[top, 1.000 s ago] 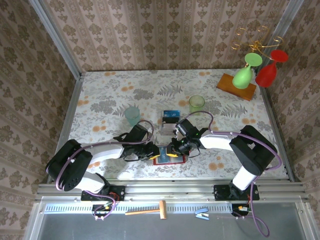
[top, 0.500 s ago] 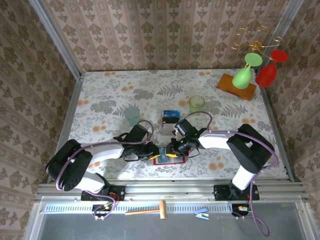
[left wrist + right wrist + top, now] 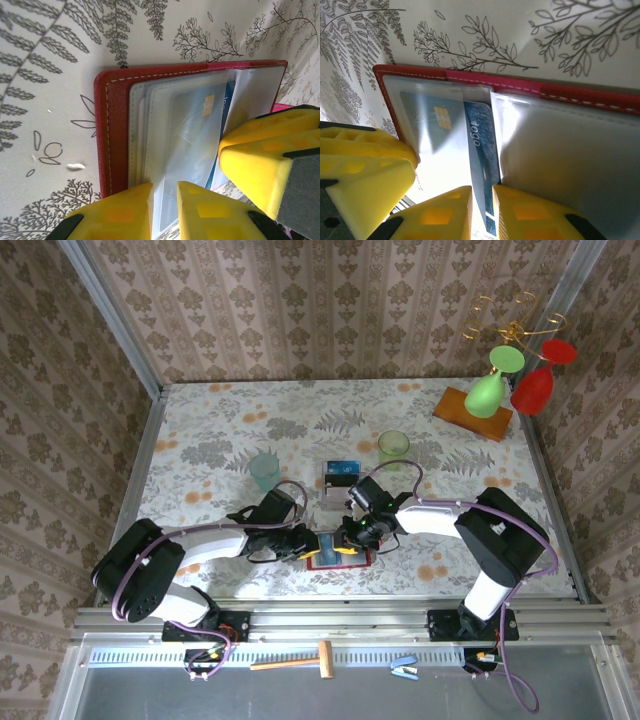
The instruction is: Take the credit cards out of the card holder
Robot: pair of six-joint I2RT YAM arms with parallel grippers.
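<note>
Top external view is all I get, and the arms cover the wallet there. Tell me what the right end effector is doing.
Observer: In the right wrist view, the right end effector is part open over the bare edge of a dark blue card.
Operator: Now give me the left one.
Observer: The left end effector is part open over a clear sleeve of the open red card holder.
Operator: Say whether the card is out.
Observer: Not yet. Beside the bare blue strip a gold chip shows through the sleeve, so the card looks partly inside.
</note>
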